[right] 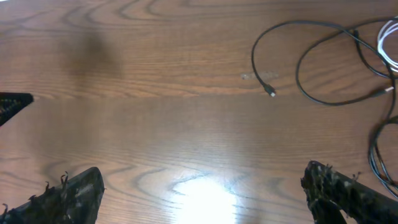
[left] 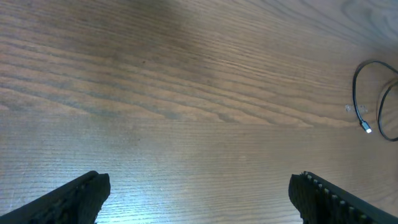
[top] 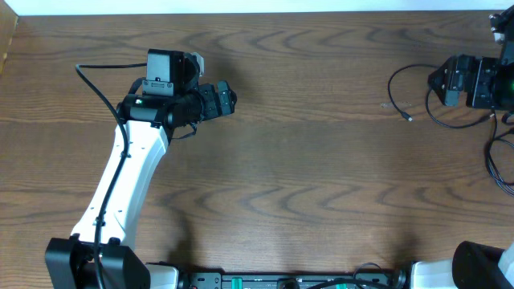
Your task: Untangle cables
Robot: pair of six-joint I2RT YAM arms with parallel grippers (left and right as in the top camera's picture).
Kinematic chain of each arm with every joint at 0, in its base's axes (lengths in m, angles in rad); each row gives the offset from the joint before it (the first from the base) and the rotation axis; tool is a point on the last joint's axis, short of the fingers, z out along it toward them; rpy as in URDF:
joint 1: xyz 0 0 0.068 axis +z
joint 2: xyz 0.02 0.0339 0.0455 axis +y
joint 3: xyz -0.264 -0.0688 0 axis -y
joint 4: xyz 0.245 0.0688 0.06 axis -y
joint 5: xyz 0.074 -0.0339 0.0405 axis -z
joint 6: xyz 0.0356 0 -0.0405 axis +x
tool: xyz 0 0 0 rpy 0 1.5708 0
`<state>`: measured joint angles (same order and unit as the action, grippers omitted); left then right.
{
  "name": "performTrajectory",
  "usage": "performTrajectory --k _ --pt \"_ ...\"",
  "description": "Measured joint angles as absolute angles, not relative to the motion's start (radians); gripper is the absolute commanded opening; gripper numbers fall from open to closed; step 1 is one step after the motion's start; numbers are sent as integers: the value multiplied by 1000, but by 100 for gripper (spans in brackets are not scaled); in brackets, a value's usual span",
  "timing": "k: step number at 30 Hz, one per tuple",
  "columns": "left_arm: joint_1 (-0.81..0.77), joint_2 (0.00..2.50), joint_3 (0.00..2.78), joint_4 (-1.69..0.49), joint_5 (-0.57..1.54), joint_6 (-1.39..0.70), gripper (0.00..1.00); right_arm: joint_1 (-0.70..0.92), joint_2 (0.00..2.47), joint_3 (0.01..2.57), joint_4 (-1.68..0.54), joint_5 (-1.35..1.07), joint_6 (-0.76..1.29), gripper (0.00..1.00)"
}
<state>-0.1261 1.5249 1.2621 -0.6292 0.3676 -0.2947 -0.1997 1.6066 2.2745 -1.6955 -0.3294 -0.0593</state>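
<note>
A robotics lab is showing itself here: a white robot arm (top: pixel 120 185) is reaching over a bare wood-grain counter (top: pixel 321 177) from a black equipment rail (top: pixel 265 281) along its near edge. A second arm (top: pixel 474 80) is working at the far right beside thin loose cables (right: pixel 252 55).

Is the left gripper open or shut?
Open. The left gripper shows its fingers far apart in the wrist view, only bare table between them.

Overhead looks straight down on table (top: pixel 305 160); both wrist views low, oblique, close, sharing cables (left: pixel 354 93) at right.
</note>
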Motion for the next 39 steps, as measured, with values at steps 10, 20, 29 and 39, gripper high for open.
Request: performTrajectory --k 10,20,29,39 --pt "-126 1525 1262 -629 367 -295 98 -200 1552 2212 -1625 -230 -60 99" --pt "-126 1525 1262 -628 366 -295 98 -190 1094 1555 -1029 -190 -121 99" --pt "-126 1525 1262 -628 363 -295 98 -174 627 898 -585 -186 -167 99" --pt "-126 1525 1262 -628 364 -295 98 -128 272 327 -128 -186 -173 99"
